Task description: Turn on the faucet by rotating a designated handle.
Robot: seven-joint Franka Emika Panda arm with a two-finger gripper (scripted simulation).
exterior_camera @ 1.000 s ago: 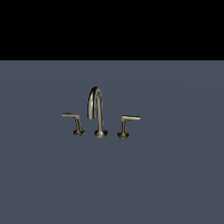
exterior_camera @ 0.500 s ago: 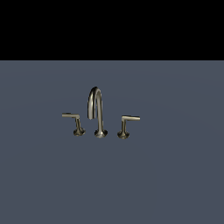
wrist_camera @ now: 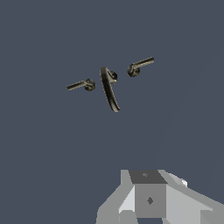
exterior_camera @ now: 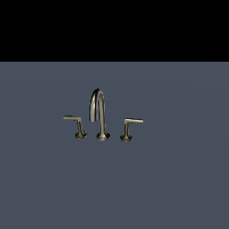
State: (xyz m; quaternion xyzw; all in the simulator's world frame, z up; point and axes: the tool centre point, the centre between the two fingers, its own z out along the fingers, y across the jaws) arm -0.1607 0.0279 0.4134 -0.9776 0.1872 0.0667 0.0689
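Nearest the wrist camera, the gripper (wrist_camera: 151, 199) is showing only as a grey blocky body at the frame's edge; its fingertips are showing at the bottom of the picture, but I cannot tell whether the jaws are standing wide or narrow, and nothing is sitting between them that can be seen. It is hanging high above the floor (exterior_camera: 179, 188), well apart from the fixture, probably because the approach is not yet begun; the arm is not appearing in the exterior view at all. Farther off, the faucet (exterior_camera: 99, 114) is standing upright on the plain blue-grey surface, its arched spout rising from the middle base. The handle (exterior_camera: 74, 123) is sitting on the exterior view's left of the spout, its thin arm jutting outward away from the spout, which is leaving free room to push it sideways. The twin lever (exterior_camera: 130, 127) is mirroring it on the other side, untouched.
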